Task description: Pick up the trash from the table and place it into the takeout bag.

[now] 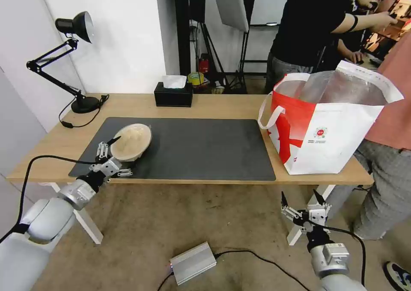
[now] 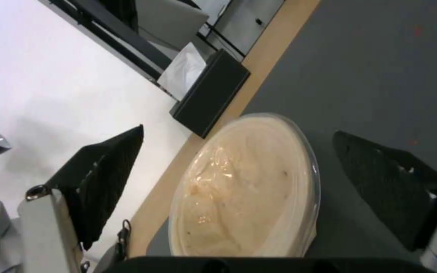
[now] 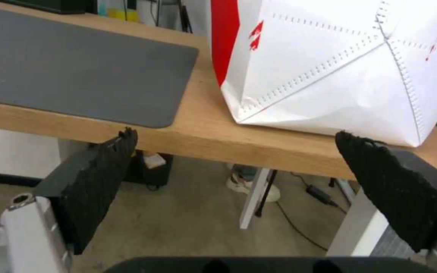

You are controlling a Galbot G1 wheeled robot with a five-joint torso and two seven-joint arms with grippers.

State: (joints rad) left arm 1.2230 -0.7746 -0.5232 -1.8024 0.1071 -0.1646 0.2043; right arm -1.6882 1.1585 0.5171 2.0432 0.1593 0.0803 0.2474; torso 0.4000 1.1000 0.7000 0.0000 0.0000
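One piece of trash, a beige pulp bowl (image 1: 130, 142) (image 2: 249, 189), sits on the dark grey mat (image 1: 201, 147) at the left of the table (image 1: 205, 106). My left gripper (image 1: 122, 157) (image 2: 238, 132) is at the bowl's near side and open. Its fingers (image 2: 112, 170) stand on either side of the bowl with gaps showing. The red-and-white takeout bag (image 1: 329, 128) (image 3: 330, 64) stands open on the table's right end. Lower down, in front of the table edge (image 3: 203, 132) below the bag, my right gripper (image 1: 299, 194) (image 3: 236, 133) hangs open and empty.
A black tissue box (image 1: 173, 94) (image 2: 211, 98) stands at the table's far edge. A black desk lamp (image 1: 72, 64) occupies the far left corner. A silver box (image 1: 192, 263) with cables lies on the floor. A person (image 1: 389, 111) stands close beside the bag on the right.
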